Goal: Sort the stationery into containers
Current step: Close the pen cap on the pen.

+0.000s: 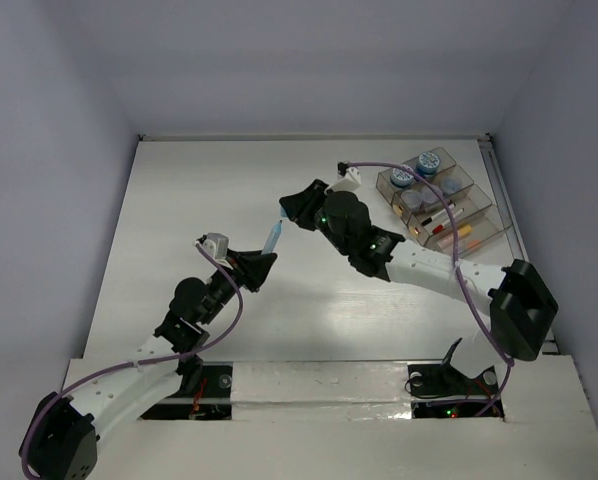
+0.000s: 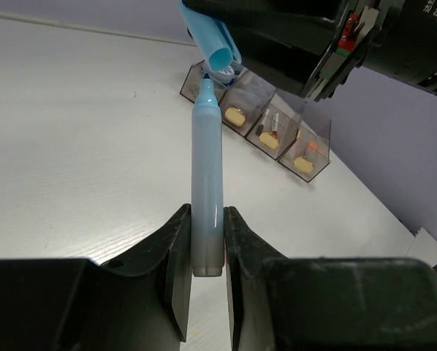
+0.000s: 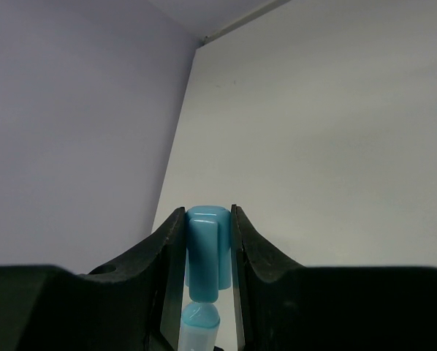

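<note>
With the tray [image 1: 476, 215] mostly filled, the left gripper [image 2: 206, 252] clamped a marker [image 2: 207, 183] and the right gripper [image 3: 207, 252] clamped its cap [image 3: 206, 248], uncapped and unsorted.

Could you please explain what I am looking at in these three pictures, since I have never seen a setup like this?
Two robot arms are bolted at the near edge of a white table. The overhead picture looks down from behind them; the other two come from cameras on each wrist. The left gripper has its jaws shut on a pale blue marker. The right gripper is shut on the marker's cap, just off the tip. To the right on the table sits a clear tray with compartments holding jars with blue lids and some pens.
</note>
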### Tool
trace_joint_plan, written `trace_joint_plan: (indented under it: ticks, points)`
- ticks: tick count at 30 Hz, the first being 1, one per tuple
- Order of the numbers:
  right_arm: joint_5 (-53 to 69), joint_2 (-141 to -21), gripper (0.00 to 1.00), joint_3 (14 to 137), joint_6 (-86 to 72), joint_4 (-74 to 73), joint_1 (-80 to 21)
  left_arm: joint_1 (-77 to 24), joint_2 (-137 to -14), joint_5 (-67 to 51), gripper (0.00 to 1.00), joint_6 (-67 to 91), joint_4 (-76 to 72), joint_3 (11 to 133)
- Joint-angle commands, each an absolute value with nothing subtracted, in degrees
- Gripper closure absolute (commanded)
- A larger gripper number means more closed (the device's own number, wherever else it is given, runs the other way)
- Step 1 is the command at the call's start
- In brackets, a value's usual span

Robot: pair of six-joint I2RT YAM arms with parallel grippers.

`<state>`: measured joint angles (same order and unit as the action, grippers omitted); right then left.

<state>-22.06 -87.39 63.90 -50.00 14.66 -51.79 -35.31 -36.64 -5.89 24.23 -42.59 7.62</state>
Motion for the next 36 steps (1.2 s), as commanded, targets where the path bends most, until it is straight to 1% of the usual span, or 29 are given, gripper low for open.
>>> trace_joint_plan:
  ticks: [1, 9, 24, 32, 36]
  points:
    - [-22.3, -88.2, 1.00, 64.7, -50.7, 18.0, -52.6, -35.6, -36.2, -5.5, 1.00, 23.5, -46.1, 9.7]
    - [-21.9, -89.9, 1.00, 65.4, -50.6, 18.1, -53.6, -35.6, -36.3, -5.6, 1.00, 23.5, -46.0, 10.0]
    - [-23.6, -89.5, 1.00, 63.3, -51.0, 21.4, -55.8, -35.6, -35.5, -3.6, 1.00, 23.6, -45.2, 10.0]
    - [-31.5, -88.9, 1.00, 58.2, -53.4, 28.2, -60.3, -35.6, -33.7, -1.1, 1.00, 23.8, -45.7, 9.4]
    - [-33.7, -89.0, 1.00, 56.3, -54.9, 32.0, -61.5, -35.6, -34.1, -1.0, 1.00, 24.3, -46.8, 9.3]
